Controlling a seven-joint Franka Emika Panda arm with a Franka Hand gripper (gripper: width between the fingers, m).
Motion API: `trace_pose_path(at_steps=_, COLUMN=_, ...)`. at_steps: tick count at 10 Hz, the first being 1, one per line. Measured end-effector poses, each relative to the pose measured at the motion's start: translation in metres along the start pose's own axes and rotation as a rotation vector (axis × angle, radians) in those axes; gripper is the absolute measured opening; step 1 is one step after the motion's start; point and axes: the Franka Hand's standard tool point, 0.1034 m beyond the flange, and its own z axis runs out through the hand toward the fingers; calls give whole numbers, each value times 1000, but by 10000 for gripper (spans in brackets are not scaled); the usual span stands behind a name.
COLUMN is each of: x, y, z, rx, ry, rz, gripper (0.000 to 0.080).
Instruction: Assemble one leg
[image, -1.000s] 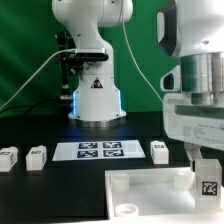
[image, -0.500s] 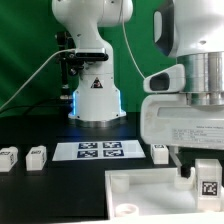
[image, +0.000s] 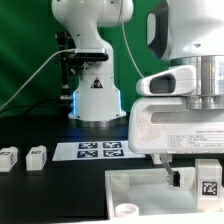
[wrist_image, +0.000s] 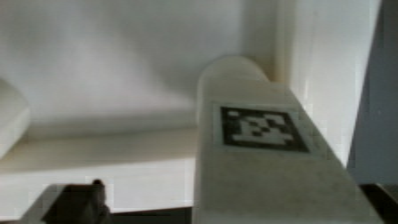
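Observation:
A white leg (image: 210, 188) with a marker tag stands upright at the near right corner of the wide white panel (image: 128, 184). My gripper (image: 192, 180) hangs low over that corner with the leg between its fingers. In the wrist view the leg (wrist_image: 263, 130) rises between the jaws. The dark left finger (wrist_image: 71, 205) stands apart from it with a visible gap, so the gripper is open. The right finger is mostly hidden at the frame edge. Two more legs (image: 8, 157) (image: 36, 156) lie on the table at the exterior view's left.
The marker board (image: 98, 150) lies behind the panel. The robot base (image: 95, 95) stands at the back. My arm's white body fills the exterior view's right and hides the table behind it. The panel's walls (wrist_image: 107, 80) surround the leg in the wrist view.
The hand has swung toward the exterior view's left over the panel, its dark finger moving left. The upright leg has stayed in its place at the corner.

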Motion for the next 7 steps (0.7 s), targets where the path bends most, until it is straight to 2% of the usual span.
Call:
trace_pose_path(at_steps=2, x=0, y=0, z=0, rx=2, ry=-1, rz=70, gripper=390)
trace_pose_path(at_steps=3, x=0, y=-1, z=0, rx=5, ry=-1, rz=185, gripper=390)
trace_pose_path(at_steps=4, x=0, y=0, z=0, rx=4, ry=-2, rz=228, gripper=292)
trace_pose_path(at_steps=7, x=-1, y=-1, z=1, rx=4, ry=-11, rz=559, gripper=292)
